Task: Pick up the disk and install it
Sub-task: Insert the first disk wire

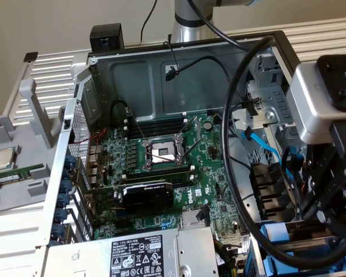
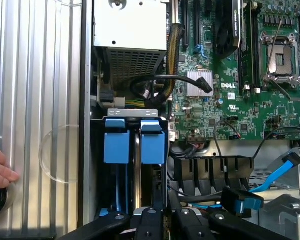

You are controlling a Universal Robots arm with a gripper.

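At the exterior view's lower right the pincer [image 1: 333, 208], almost shut, hangs over the disk [image 2: 154, 145] standing in its bay [image 2: 135, 117], likely to match the slot; grip unclear.

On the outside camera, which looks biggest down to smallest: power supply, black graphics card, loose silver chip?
1. Power supply, though it sits nearest the camera.
2. Graphics card.
3. Silver chip.

A robotics lab for computer assembly: an opened PC case [image 1: 144, 75], motherboard [image 1: 207, 190] exposed, lies on a ribbed metal desk [image 1: 57, 66].
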